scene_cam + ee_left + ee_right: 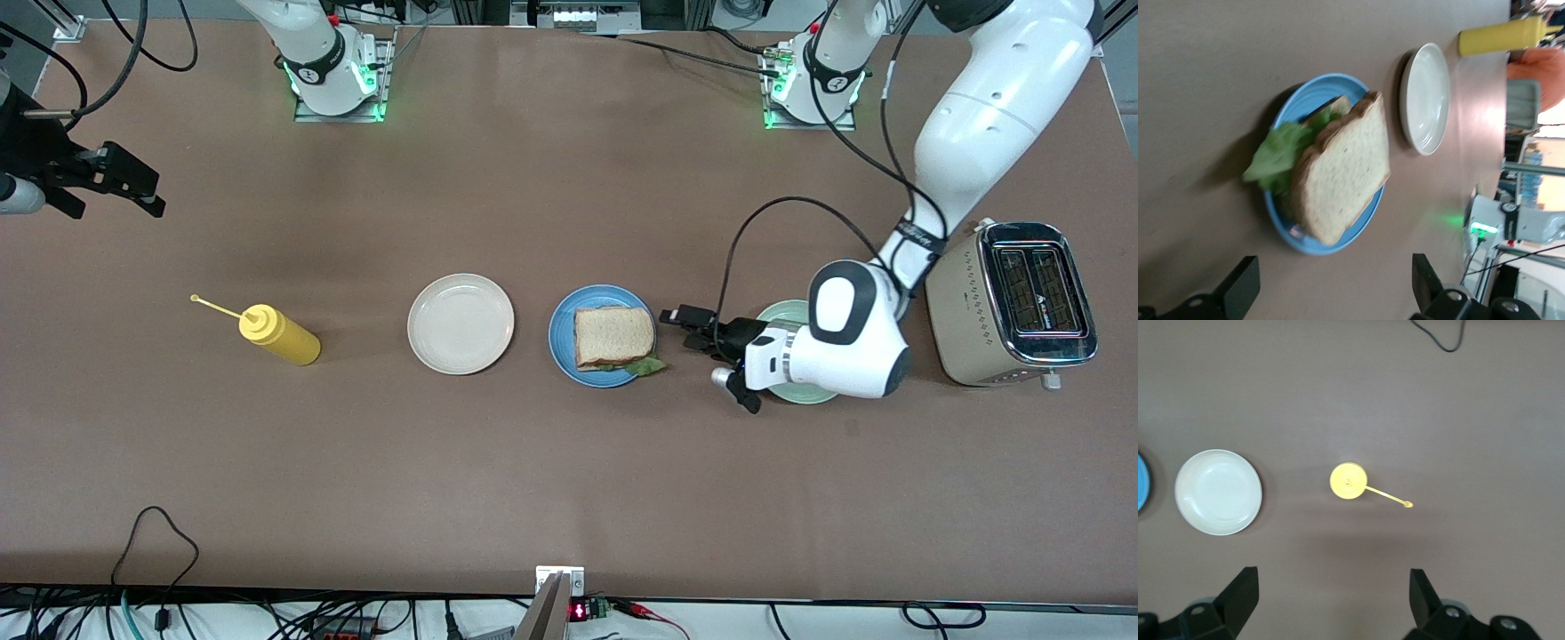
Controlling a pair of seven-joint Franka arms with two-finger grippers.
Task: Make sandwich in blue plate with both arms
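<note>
Assembled sandwich (613,337) of two light-brown bread slices with green lettuce lies on the round glossy blue plate (562,342). Left gripper (707,354), spread and empty, sits just beside the plate toward the left arm's end of the bench, facing it. Right gripper (111,187), spread, waits well apart.

Robotics lab, two bolted arm bases (336,78) on brown table (533,462), loose cables (160,533), aluminium framing
</note>
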